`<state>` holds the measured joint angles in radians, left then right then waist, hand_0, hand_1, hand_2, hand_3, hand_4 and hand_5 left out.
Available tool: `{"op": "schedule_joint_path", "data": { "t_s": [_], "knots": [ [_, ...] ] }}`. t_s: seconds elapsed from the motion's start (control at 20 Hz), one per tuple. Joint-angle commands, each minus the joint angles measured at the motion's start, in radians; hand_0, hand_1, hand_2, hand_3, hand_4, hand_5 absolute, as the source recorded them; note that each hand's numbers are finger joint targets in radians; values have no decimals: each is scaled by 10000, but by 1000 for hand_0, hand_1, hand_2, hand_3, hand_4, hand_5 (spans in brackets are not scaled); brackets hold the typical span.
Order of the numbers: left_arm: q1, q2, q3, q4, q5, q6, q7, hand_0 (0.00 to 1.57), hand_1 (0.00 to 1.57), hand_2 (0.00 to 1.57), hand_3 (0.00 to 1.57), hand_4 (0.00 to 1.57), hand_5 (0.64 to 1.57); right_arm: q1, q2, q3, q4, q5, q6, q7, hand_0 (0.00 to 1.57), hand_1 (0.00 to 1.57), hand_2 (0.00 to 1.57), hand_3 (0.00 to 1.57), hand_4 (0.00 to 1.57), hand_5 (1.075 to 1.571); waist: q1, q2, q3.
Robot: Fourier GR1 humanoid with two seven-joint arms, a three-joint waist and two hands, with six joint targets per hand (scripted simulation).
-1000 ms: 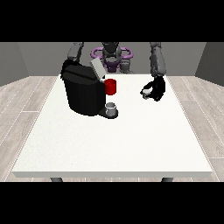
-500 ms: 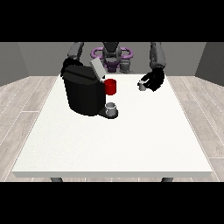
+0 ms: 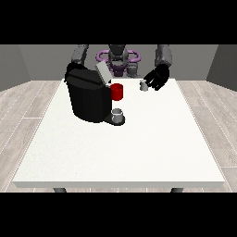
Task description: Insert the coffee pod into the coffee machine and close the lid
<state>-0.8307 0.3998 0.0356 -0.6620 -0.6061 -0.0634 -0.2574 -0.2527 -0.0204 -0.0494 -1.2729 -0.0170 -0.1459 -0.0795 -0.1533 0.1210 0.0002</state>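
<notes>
Coffee pod (image 3: 144, 85) is held by the robot hand at the view's right (image 3: 156, 78), upper right of centre in the frame, fingers curled round it; it appears lifted off the desk (image 3: 139, 148), though contact cannot be ruled out. Coffee machine (image 3: 88, 95) is seen at upper left of centre, with lid (image 3: 102, 73) raised and tilted open. A red part (image 3: 117, 91) is seen on the machine's right side, and a small grey cup (image 3: 117, 115) sits below it at the machine's base. The other robot hand is only partly visible; the rest is probably hidden behind the machine.

Step in hand, as judged: pod is grasped, transport to machine pending. Pod and machine are well apart. Next move calls for the pod to be carried leftward across the frame to the opening under the lid, aligned and released there. Lid closure is not yet done.
</notes>
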Motion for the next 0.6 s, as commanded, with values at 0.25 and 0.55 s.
{"op": "schedule_joint_path", "data": {
  "t_s": [0.25, 0.55],
  "knots": [
    [-1679, 1159, 658, -50, 79, -615, 207, 1011, 1011, 1199, 1224, 543, 1571, -199, -279, 65, -140, -340, 619, -571, 0, 0, 0, 0, 476, 1571, -731, 758, 0],
    [-2691, 486, 833, 14, 226, -683, 1372, 1209, 1209, 1245, 1188, 486, 1571, -804, 118, 401, -341, 1, 80, -31, 0, 0, 0, 0, 521, 1571, -969, 752, 1]
  ]
}}
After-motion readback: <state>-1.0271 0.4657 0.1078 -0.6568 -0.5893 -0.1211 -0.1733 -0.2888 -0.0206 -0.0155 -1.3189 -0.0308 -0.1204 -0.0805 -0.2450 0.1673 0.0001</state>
